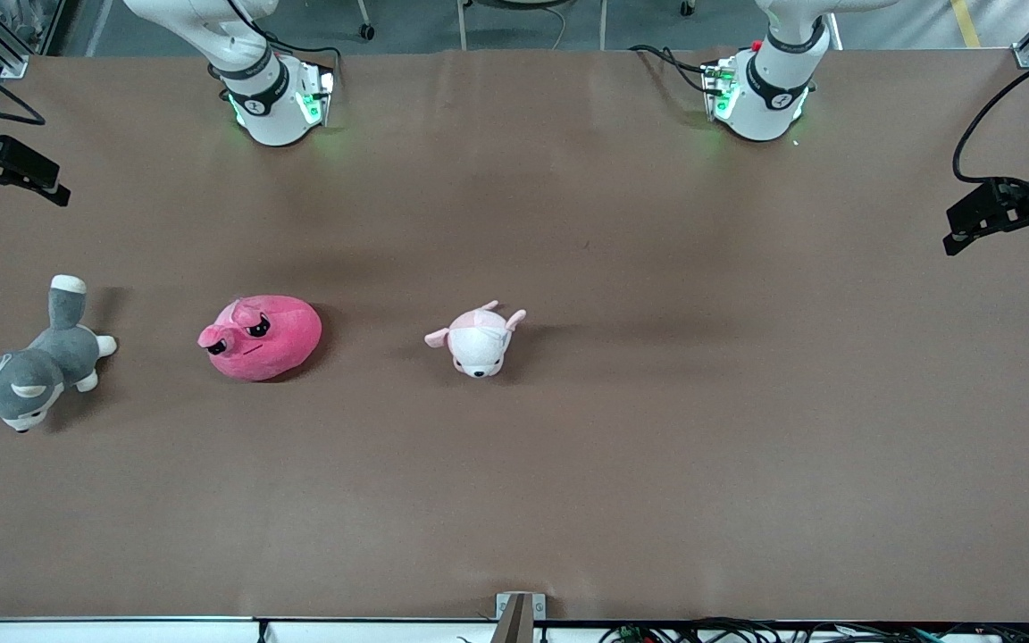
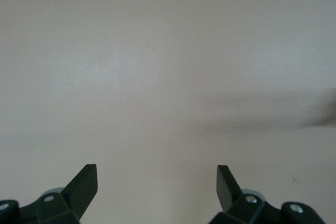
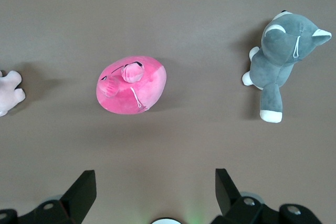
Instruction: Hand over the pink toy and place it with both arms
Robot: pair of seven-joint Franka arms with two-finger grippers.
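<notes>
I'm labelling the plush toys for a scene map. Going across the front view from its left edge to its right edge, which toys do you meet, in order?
grey-and-white husky plush → pink toy → pale pink-and-white puppy plush

No readable text, label, brand name, number or sign showed in any of the three views. The black bands on the two arms' bases (image 1: 278, 103) carried small white marks, too small to make out. The plush toys and the brown surface (image 1: 657, 446) bore no writing.
</notes>
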